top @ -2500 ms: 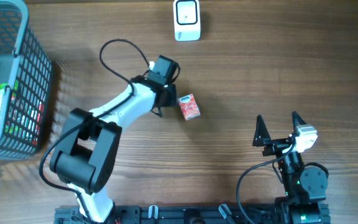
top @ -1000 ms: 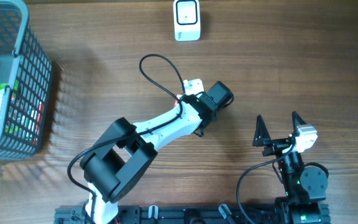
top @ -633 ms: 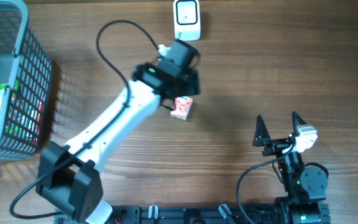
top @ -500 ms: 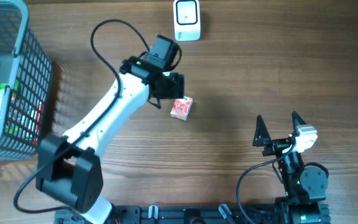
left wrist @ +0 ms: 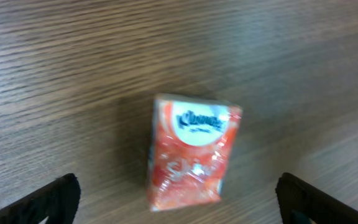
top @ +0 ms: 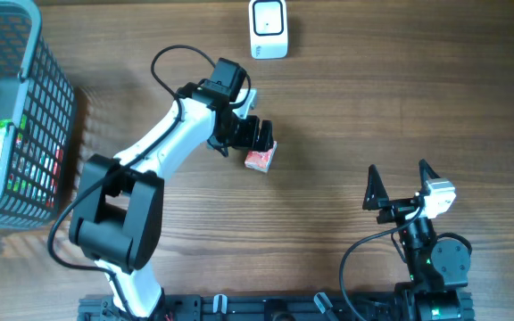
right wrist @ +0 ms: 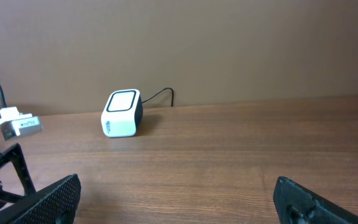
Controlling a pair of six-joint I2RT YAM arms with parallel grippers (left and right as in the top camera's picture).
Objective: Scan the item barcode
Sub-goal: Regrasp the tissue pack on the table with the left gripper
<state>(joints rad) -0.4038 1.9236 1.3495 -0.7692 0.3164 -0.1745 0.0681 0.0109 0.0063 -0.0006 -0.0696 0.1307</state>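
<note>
Dropped since a second ago, the pack (left wrist: 192,151) lies free on the surface (top: 373,107), centred between the spread left fingers (left wrist: 55,199), long axis crossing their closing line. Right fingers (right wrist: 48,199) gape too, far off; the left ones are nearer.

Resembled a mock shop checkout bench: white barcode scanner (top: 268,28) at 12 o'clock, grey mesh shopping basket (top: 50,116) at 9 o'clock, wood-grain table (top: 435,98).

Kleenex tissue pack (left wrist: 193,152) is orange-red with a white-and-blue logo, barcode scanner (top: 268,28) is white, basket (top: 25,125) is grey mesh, worktop (top: 418,89) is brown woodgrain.
</note>
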